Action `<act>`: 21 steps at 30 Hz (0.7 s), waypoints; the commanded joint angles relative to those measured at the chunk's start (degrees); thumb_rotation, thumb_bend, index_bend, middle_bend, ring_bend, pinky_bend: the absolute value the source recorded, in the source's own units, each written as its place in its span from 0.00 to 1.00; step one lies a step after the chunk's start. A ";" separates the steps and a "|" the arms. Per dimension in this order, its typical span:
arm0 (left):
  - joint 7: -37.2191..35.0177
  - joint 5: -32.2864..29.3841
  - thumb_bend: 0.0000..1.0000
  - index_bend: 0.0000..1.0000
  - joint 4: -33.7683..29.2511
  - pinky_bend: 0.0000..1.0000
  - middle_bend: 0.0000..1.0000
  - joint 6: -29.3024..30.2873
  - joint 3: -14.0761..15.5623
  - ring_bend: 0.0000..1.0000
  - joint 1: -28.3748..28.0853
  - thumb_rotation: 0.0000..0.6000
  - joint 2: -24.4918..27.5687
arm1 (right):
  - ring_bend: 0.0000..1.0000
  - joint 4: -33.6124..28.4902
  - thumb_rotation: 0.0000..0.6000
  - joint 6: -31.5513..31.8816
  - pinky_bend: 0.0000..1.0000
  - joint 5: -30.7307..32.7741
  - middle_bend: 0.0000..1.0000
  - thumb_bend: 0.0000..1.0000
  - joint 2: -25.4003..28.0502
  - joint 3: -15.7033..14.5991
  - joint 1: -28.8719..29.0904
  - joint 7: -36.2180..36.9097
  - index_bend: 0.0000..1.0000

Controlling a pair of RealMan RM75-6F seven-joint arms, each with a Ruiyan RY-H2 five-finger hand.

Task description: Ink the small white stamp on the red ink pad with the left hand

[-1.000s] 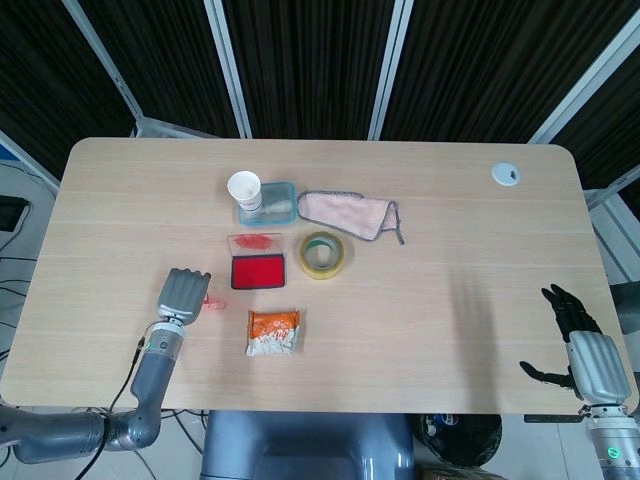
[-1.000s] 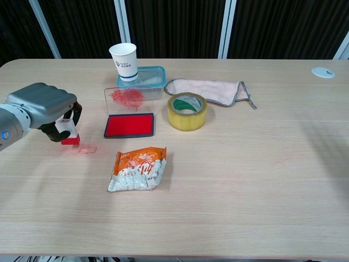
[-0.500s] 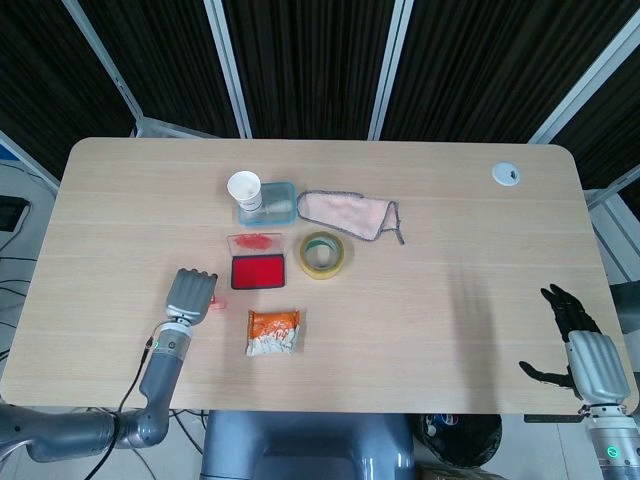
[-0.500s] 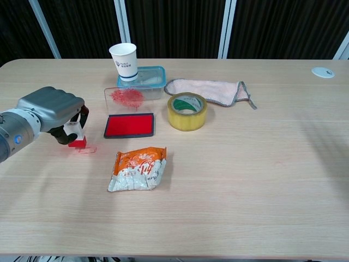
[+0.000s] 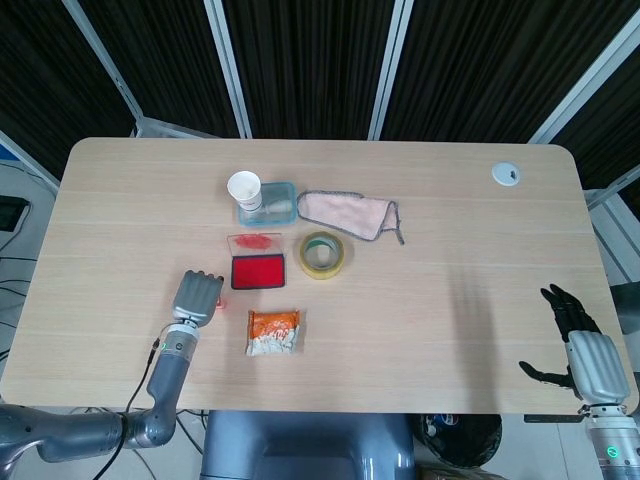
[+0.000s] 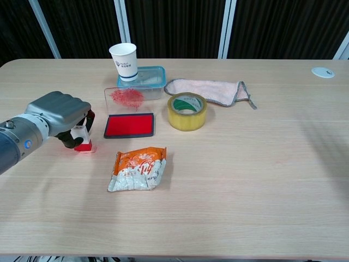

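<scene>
Clear-and-white plastic with a red base, the small white stamp (image 6: 82, 137) looks light, rigid and slick, best pinched by its upper body as the left hand (image 6: 59, 113) holds it in curled fingers, just left of the red ink pad (image 6: 130, 125) on the bench (image 6: 245, 180). Blue print on the paper cup (image 6: 125, 61) is too small to read; the right hand (image 5: 585, 350) hovers over the bench's front right corner, fingers spread, holding nothing.

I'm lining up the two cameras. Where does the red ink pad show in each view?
Head view: the ink pad lies left of centre, just right of the left hand.
Chest view: the ink pad lies upper left of centre, right of the left hand.
Shared landmark: the tape roll, immediately right of the pad in both.
</scene>
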 commanded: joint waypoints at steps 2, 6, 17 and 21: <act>0.23 -0.03 0.40 0.58 0.13 0.50 0.60 0.06 -0.20 0.42 0.08 1.00 -0.22 | 0.00 0.02 1.00 0.01 0.18 -0.03 0.00 0.20 0.00 -0.01 0.00 -0.03 0.00; 0.72 -0.27 0.37 0.55 0.13 0.49 0.57 0.00 -0.16 0.40 0.24 1.00 -0.28 | 0.00 0.01 1.00 0.01 0.18 -0.06 0.00 0.20 0.01 -0.03 0.00 -0.02 0.00; 1.70 -0.51 0.33 0.49 0.07 0.45 0.50 0.23 -0.26 0.35 0.67 1.00 -0.26 | 0.00 0.03 1.00 0.08 0.18 -0.12 0.00 0.21 0.00 -0.05 -0.02 -0.08 0.00; 2.16 -0.70 0.32 0.46 -0.02 0.43 0.47 0.22 -0.32 0.33 0.76 1.00 -0.22 | 0.00 0.02 1.00 0.07 0.18 -0.10 0.00 0.21 0.00 -0.05 -0.02 -0.12 0.00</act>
